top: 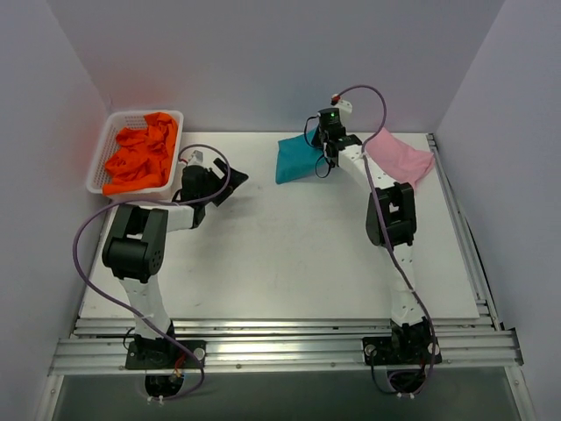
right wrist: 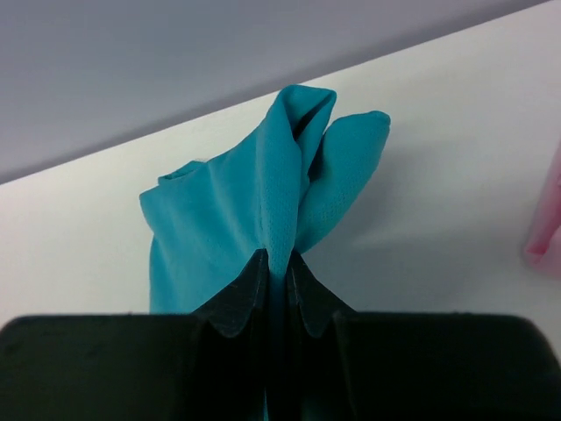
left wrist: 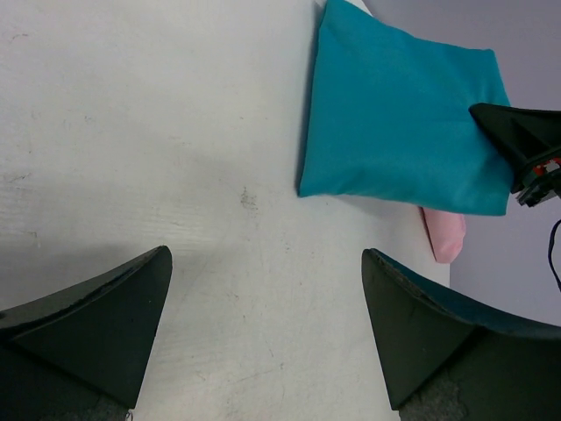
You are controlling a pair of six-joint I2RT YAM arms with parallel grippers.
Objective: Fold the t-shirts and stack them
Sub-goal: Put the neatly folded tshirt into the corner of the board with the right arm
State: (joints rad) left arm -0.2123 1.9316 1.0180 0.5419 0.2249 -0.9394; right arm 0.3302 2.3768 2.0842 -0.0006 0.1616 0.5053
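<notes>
Right wrist view: the right gripper is seen pressed together on a bunched ridge of the folded teal-turquoise cloth t-shirt, and the cloth is pinched between the black fingers at lower centre of the frame. In the top view, that shirt is found at the upper centre of the white table, with the right arm reached across its right edge. The folded light pink cloth t-shirt is laid immediately to the right; in the left wrist view a pink corner is shown peeking from behind the teal one, but the two are not touching. The right arm is judged the nearer one for any stacking move, with pink lying rightward of the pinch. The left gripper is held spread and empty at centre left, aimed toward the teal shirt's long side. The crumpled bright orange t-shirts are heaped in the white plastic lattice basket at upper left. No brand, label or writing can be read.
</notes>
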